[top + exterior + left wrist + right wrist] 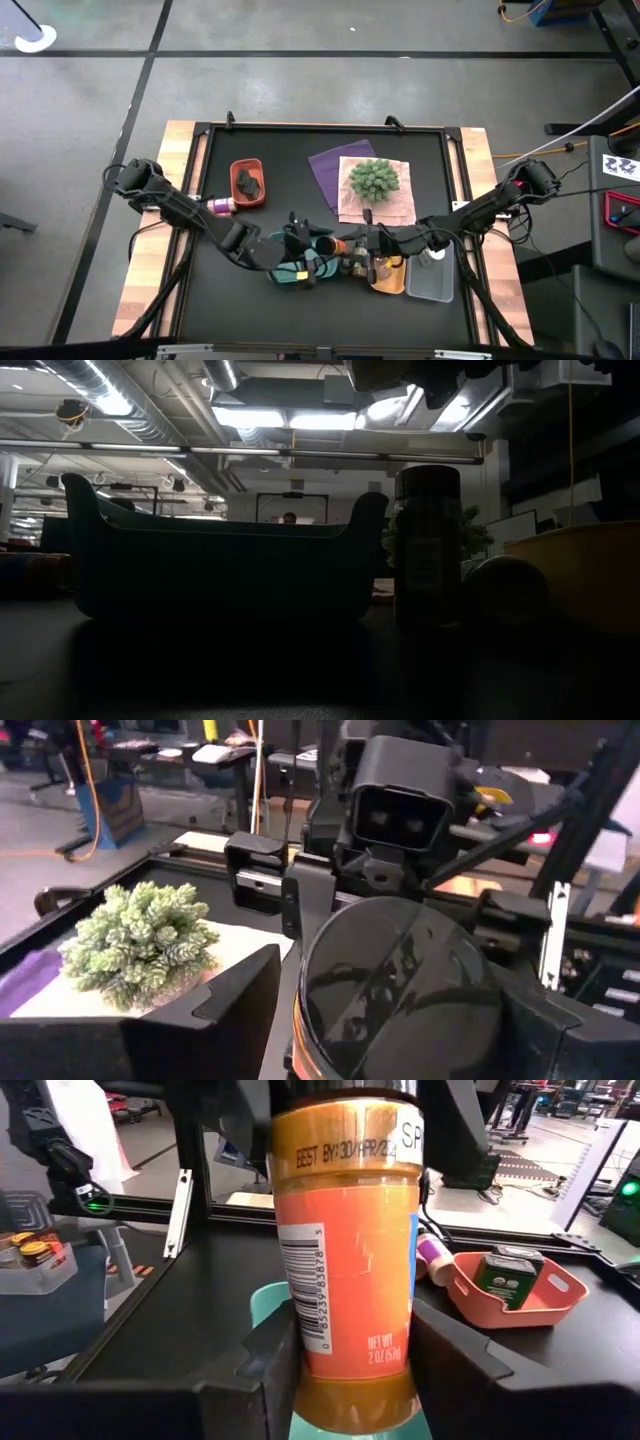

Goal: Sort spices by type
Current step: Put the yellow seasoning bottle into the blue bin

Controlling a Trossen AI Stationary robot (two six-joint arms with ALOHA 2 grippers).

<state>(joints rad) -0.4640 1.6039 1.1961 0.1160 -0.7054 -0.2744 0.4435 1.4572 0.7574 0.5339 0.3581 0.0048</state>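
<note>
1. This is a big work room, like a lab or a workshop.
2. The ceiling [300, 400] is bare, with shiny round air pipes [130, 405] and long strip lights [290, 418].
3. The floor [300, 70] is grey concrete with dark lines.
4. Loose cables [560, 150] run beside the wooden table [150, 270].
5. Far-off desks [200, 755] hold gear.

A black mat [250, 300] covered the wooden table [150, 250]. On it lay a red tray [247, 183], a purple-capped jar [220, 205] beside that tray, a purple cloth [330, 165], a pale cloth [385, 205] carrying a spiky green plant [374, 179], a teal tray [292, 275], an orange tray [390, 280] and a clear tray [432, 278].
</note>
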